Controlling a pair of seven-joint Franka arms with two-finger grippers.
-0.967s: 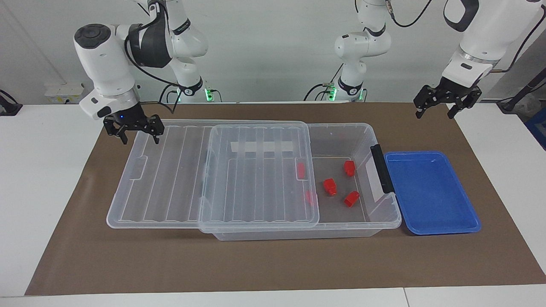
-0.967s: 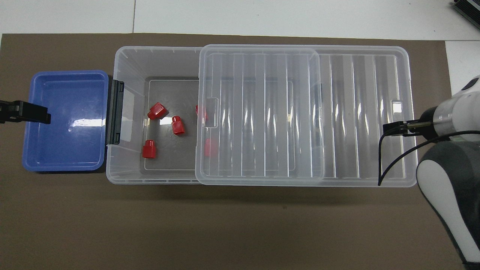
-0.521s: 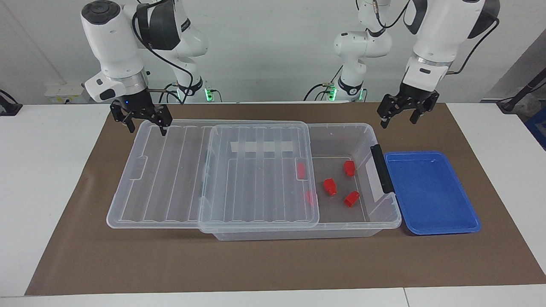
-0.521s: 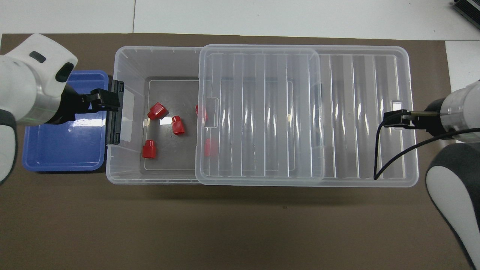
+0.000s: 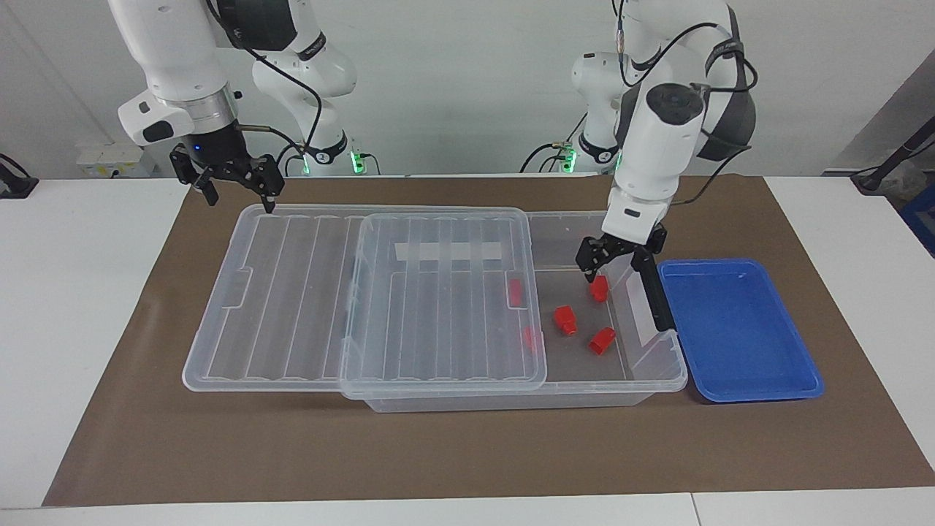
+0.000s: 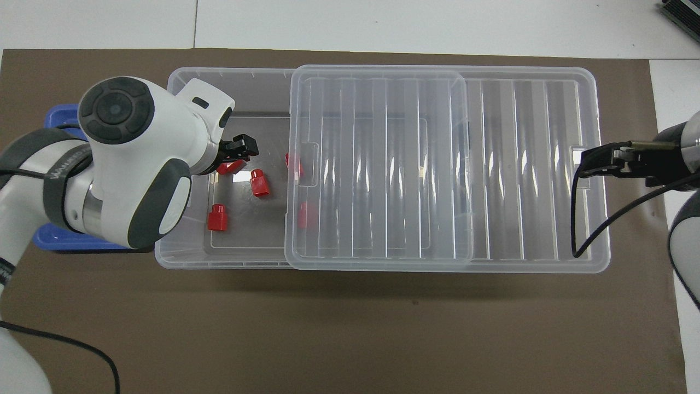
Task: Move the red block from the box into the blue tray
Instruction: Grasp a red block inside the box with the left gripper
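The clear box (image 5: pixel 621 386) (image 6: pixel 164 253) lies along the mat. Its ribbed lid (image 5: pixel 438 292) (image 6: pixel 383 164) is slid toward the right arm's end, leaving the end by the black handle (image 5: pixel 652 288) open. Three red blocks (image 5: pixel 565 320) (image 6: pixel 260 183) lie in the open part and two more (image 5: pixel 516 292) (image 6: pixel 306 214) under the lid. My left gripper (image 5: pixel 610 270) (image 6: pixel 243 150) is open and empty, over the open part, above the blocks. The blue tray (image 5: pixel 738 329) (image 6: pixel 60 113) sits beside the handle end. My right gripper (image 5: pixel 237 197) (image 6: pixel 584 163) is open above the lid's free end.
A brown mat (image 5: pixel 438 453) covers the white table (image 5: pixel 80 292). The left arm's body (image 6: pixel 131 169) hides most of the tray in the overhead view. A cable (image 6: pixel 574 219) hangs from the right arm over the lid.
My left gripper has swung in from past the tray and come down over the box's open end. My right gripper has risen off the lid's end.
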